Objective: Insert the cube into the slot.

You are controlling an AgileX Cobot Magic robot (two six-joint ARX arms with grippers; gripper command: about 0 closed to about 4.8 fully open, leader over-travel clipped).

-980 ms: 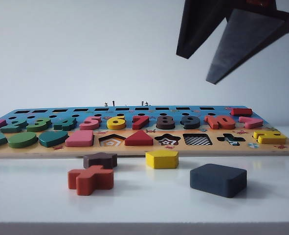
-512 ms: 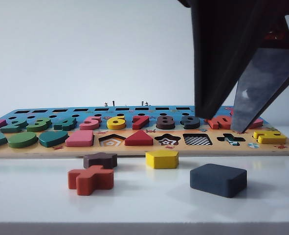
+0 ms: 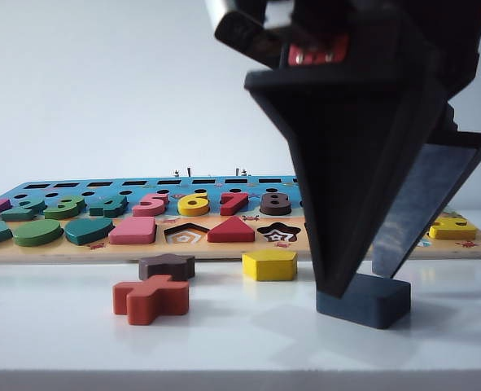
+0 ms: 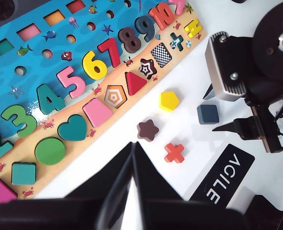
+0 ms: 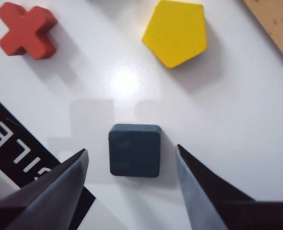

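Between your right pincer's [image 5: 130,165] wide-spread fingers sits the cube [image 5: 134,149], untouched on the table, ready for a grab. Slot [image 4: 161,54] waits beyond; your left pincer [image 4: 132,158] hangs back, pressed together.

Light is bright and even, from overhead: a round glare spot shines on the white worktop [image 5: 125,80] in the right wrist view, and soft shadows lie beside each block. In the exterior view the right claw [image 3: 369,281] is a dark, slightly soft silhouette close to the lens. The left claw [image 4: 131,191] is blurred in the left wrist view.
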